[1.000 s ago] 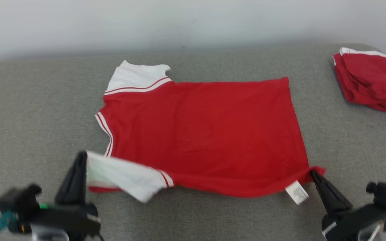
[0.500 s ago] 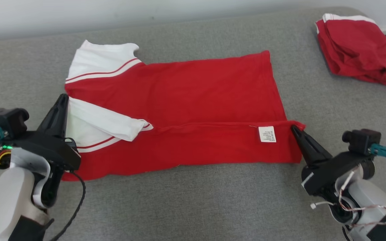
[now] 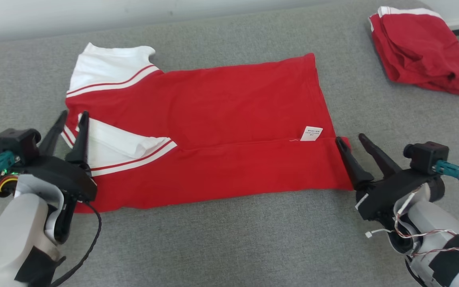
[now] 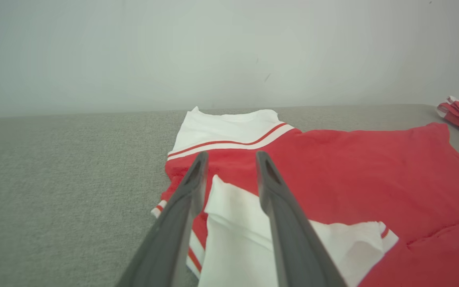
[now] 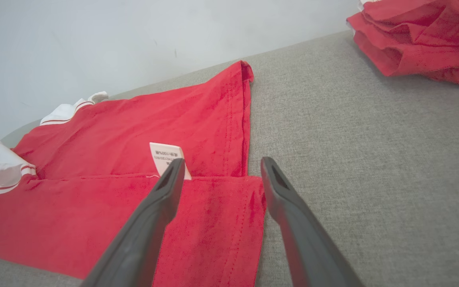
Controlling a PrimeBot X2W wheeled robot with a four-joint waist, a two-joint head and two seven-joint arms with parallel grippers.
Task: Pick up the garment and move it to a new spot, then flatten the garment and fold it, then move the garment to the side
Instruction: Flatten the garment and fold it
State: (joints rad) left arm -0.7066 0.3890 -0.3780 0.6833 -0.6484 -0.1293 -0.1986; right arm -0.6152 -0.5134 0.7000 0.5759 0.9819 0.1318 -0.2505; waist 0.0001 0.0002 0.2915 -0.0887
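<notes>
The left gripper (image 3: 75,113) is open, its two dark fingers parted and holding nothing. It sits at the neck end of the shirt (image 3: 233,103). In the left wrist view, this gripper (image 4: 232,155) shows the corner of a white sleeve (image 4: 245,231) in the gap between its fingers. Whether the tips touch the cloth cannot be told.

The right gripper (image 3: 349,138) is also open, with its fingers spread wide and empty. It is at the hem end of the shirt. In the right wrist view, the right gripper (image 5: 223,161) has one finger over the red hem corner and the other over the bare grey pad (image 5: 373,159).

The shirt is red with white, red-striped sleeves. It lies flat across the middle of the pad (image 3: 213,239), neck toward the robot's left and hem toward its right. Its near long edge is folded over the body, making a red band along the near side. The near sleeve (image 3: 122,145) lies folded in on top of the red cloth. The far sleeve (image 3: 106,65) lies spread out flat. A small white label (image 3: 311,133) stands at the fold line close to the hem.

A pile (image 3: 420,52) of red cloth with white trim sits at the pad's far right, well apart from the shirt. A pale wall (image 3: 134,12) runs behind.
</notes>
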